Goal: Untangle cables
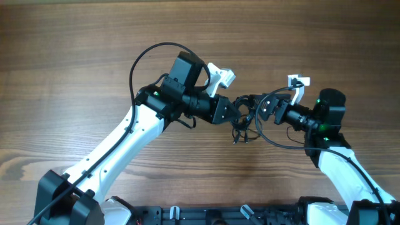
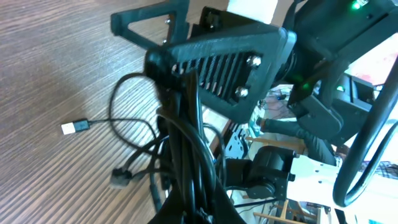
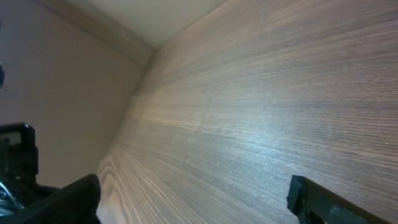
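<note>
Risk, knot: left gripper (image 1: pixel 240 114) has several strands of the cables (image 1: pixel 242 130) pinched together, so a pull from either side could cinch the tangle tighter instead of loosening it
Risk, wrong grab: right gripper (image 3: pixel 193 186) sits close against the left one (nearly nose to nose from overhead); closing here could catch the left finger or the whole bunch rather than one strand
Risk, snag: white plug (image 2: pixel 69 127) dangles loose from the held bundle; dragged through a loop, it may hook and lock things up
Risk, lift: with only one hold, the whole bundle may just travel along with nothing parting
Left gripper: clamped tight on the cables, strands running up between its fingers in the wrist view
Right gripper: jaws spread about as wide as they go, nothing between them, only bare wood in its own camera; whether it touches a strand, cannot tell
Cables: mid-table between the two grippers, part held up at the left fingers, the rest hanging in loose loops above the wood, plug ends trailing off to one side
Stage (my read): early, tangle not yet parted, second hold not yet taken
</note>
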Controlling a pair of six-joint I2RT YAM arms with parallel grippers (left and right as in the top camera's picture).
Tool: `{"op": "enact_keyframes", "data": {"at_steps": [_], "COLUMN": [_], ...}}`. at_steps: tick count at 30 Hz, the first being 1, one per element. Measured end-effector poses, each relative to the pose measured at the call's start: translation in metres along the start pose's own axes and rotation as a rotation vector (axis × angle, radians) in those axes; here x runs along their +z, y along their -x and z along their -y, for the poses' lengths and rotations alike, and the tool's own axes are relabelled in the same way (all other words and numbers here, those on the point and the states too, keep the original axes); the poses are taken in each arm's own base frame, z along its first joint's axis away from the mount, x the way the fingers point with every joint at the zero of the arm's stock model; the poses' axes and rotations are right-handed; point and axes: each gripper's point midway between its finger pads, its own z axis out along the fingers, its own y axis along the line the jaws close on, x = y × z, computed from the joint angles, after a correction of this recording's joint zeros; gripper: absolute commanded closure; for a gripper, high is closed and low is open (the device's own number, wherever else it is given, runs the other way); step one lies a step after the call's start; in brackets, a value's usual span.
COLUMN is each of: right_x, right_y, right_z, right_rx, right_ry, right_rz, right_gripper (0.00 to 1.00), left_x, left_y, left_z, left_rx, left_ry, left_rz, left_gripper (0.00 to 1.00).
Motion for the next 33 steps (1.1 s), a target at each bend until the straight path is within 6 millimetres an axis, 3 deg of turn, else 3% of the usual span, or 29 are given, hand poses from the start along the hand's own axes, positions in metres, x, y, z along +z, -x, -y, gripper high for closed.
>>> {"op": "enact_keyframes", "data": {"at_steps": [3,5,9,12,14,17,20,22,24,27,33], "right_x": [0.006,0.012,0.022,0.024,0.026,0.03,0.025,0.015,0.007,0.006,0.008], "right_y": [-0.009,-0.024,-0.062,-0.071,-0.071,-0.059,-0.029,-0.011,-0.007,-0.024,-0.033], "right_z": [-0.006,-0.007,-0.035,-0.045,-0.043,-0.032,-0.032,-0.036,-0.037,-0.042,-0.05], "right_rx": [-0.001,0.036,0.043,0.024,0.021,0.004,-0.051,-0.097,-0.114,-0.126,-0.19], "right_ry": [0.016,0.01,0.114,0.152,0.135,0.065,0.087,0.132,0.164,0.208,0.248], "right_rz": [-0.032,-0.086,-0.236,-0.271,-0.267,-0.204,-0.1,-0.047,-0.045,-0.112,-0.136], "right_gripper": [0.04,0.04,0.03,0.03,0.03,0.13,0.27,0.45,0.59,0.53,0.51], "left_x": [-0.003,-0.008,-0.022,-0.023,-0.023,-0.022,-0.021,-0.021,-0.021,-0.019,-0.015], "left_y": [0.004,0.014,0.051,0.054,0.052,0.038,0.02,0.014,0.014,0.017,0.012], "left_z": [-0.005,-0.016,-0.035,-0.039,-0.042,-0.049,-0.055,-0.056,-0.055,-0.048,-0.03], "left_rx": [-0.018,-0.069,-0.099,-0.119,-0.134,-0.165,-0.152,-0.115,-0.064,-0.009,0.004], "left_ry": [0.045,0.11,0.198,0.221,0.234,0.264,0.291,0.3,0.297,0.257,0.155], "left_rz": [0.026,0.08,0.244,0.262,0.259,0.212,0.141,0.111,0.103,0.1,0.068], "left_gripper": [0.96,0.96,0.96,0.96,0.96,0.96,0.96,0.96,0.96,0.96,0.96]}}
